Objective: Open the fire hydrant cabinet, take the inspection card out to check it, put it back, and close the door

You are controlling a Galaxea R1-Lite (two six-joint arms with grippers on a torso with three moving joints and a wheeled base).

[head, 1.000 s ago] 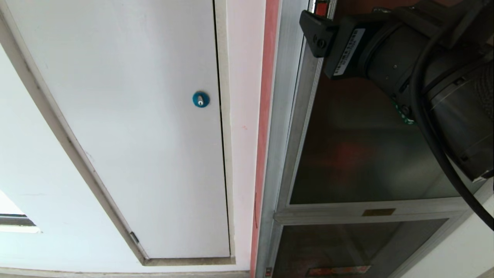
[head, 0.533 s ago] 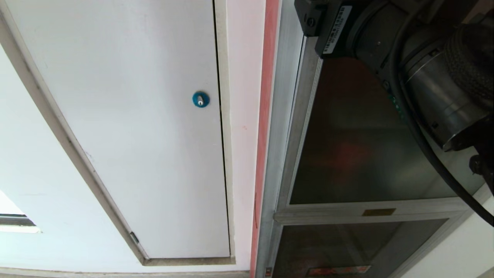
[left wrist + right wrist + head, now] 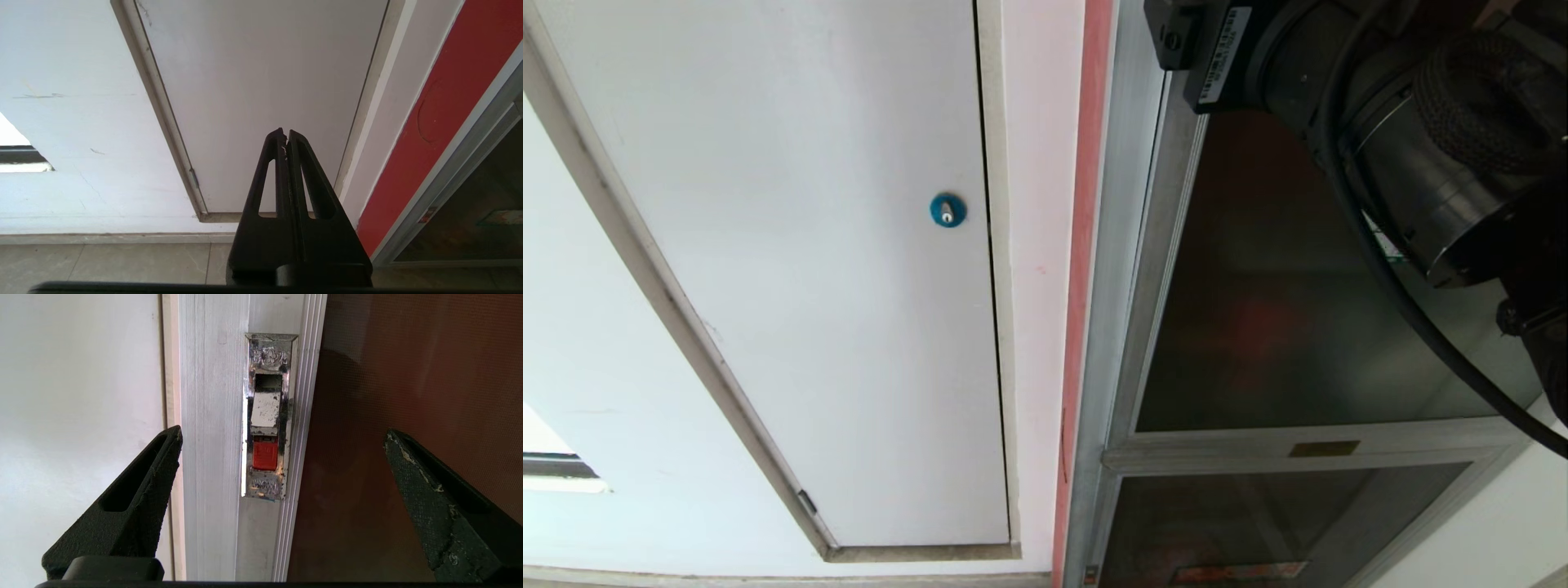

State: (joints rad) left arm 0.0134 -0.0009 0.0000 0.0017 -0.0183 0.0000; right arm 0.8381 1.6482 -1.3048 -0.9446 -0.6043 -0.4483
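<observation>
The right arm's dark wrist housing fills the upper right of the head view and cuts off there, so the right gripper (image 3: 282,437) itself shows only in its own wrist view. The arm also covers most of the green-bordered sticker (image 3: 1390,245) on the door (image 3: 1258,327), a large dark frosted-glass panel in a silver aluminium frame. Behind that glass only a dim red glow shows; the inspection card cannot be seen. The door stands closed in the tall silver metal-framed fire hydrant cabinet (image 3: 1127,245).

The right gripper's fingers (image 3: 139,498) are spread wide and hold nothing; between them sits the chrome latch plate with its red button (image 3: 265,455). The left gripper (image 3: 286,139) has its fingers pressed together, empty, pointing at the white door (image 3: 261,81) with the blue round lock (image 3: 947,210).

Compared with a second ago, the right arm has shifted up and leftward in the head view.
</observation>
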